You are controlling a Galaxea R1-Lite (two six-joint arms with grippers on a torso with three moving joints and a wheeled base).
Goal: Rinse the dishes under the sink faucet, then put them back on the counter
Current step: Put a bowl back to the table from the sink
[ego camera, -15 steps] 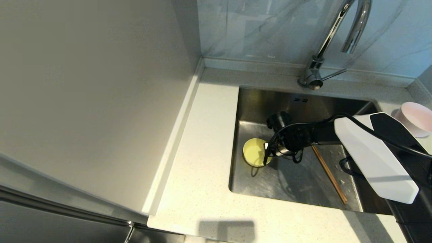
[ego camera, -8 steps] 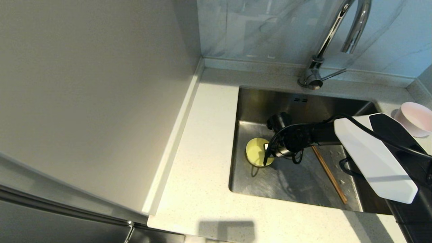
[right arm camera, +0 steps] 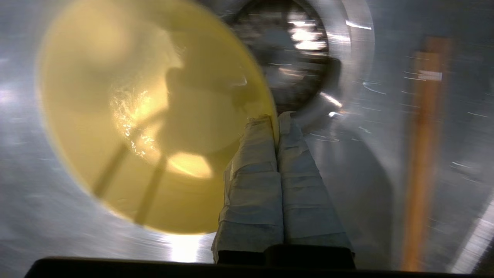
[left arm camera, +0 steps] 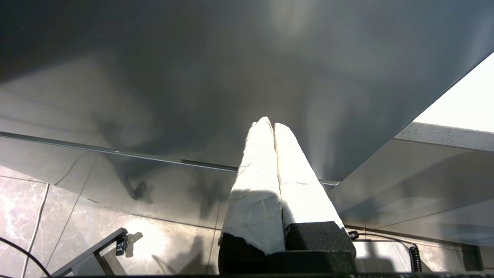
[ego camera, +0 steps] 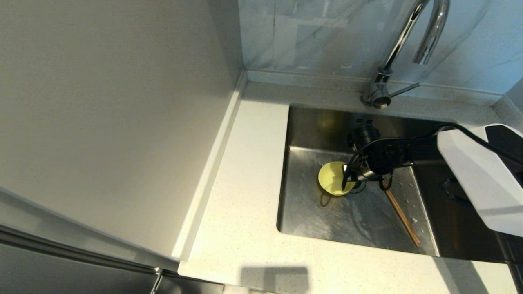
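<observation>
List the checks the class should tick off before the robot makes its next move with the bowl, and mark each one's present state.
1. Right gripper shut on the yellow-green bowl's rim: ok.
2. Bowl beneath the sink faucet spout: not ok, it sits left of it.
3. Water running: not ok, no stream shows.
4. Chopsticks apart from the bowl, on the sink floor: ok.
5. Left gripper shut, away from the sink: ok.

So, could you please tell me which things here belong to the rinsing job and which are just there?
Part of the job: yellow-green bowl pinched at its rim by the right end effector; chopsticks; sink; faucet; counter.

Just there: grey wall panel; left end effector, parked away.
</observation>
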